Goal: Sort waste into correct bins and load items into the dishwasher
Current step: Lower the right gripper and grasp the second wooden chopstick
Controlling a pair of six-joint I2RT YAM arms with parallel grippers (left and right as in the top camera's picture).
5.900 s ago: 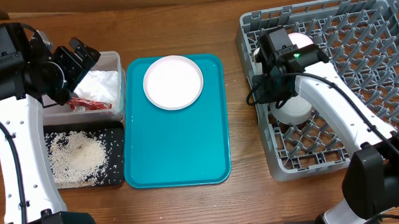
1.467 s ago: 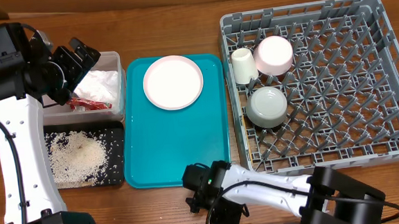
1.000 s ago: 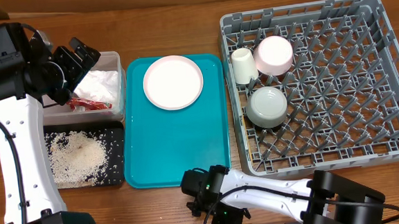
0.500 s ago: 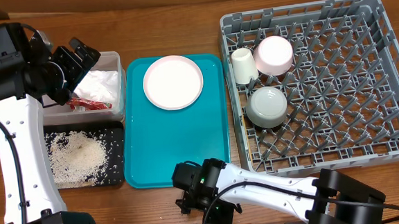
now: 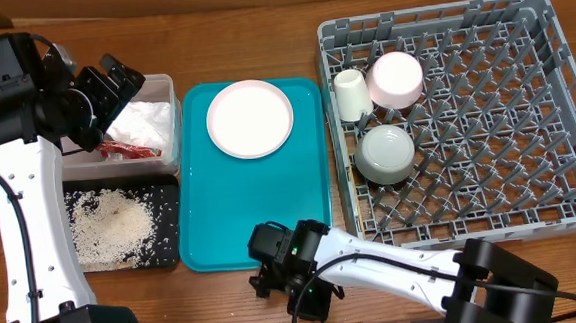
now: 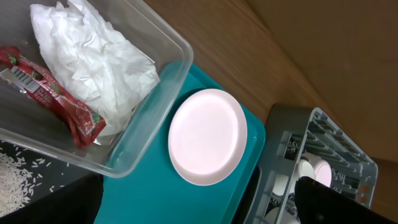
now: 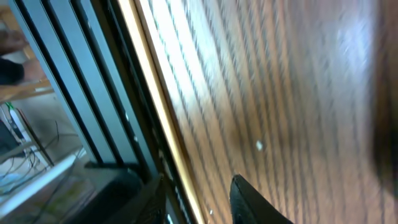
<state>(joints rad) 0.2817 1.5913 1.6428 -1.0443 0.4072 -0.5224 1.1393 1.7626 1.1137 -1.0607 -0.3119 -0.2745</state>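
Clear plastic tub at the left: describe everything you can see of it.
The clear rectangular plastic tub has rounded corners and see-through walls, and sits upright on the wooden table. Inside lie a crumpled white paper napkin and, against it, a red crinkled wrapper. The teal tray lies close on its right, the black tray of rice on its near side; contact is unclear. From overhead the left arm hides its left end.

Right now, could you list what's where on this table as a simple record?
Clear tub: white napkin, red wrapper
Black tray: rice grains
Teal tray: pink plate
Dish rack: white cup, pink bowl, grey bowl
Left gripper: open, above the tub
Right gripper: open, low by the front edge of the table
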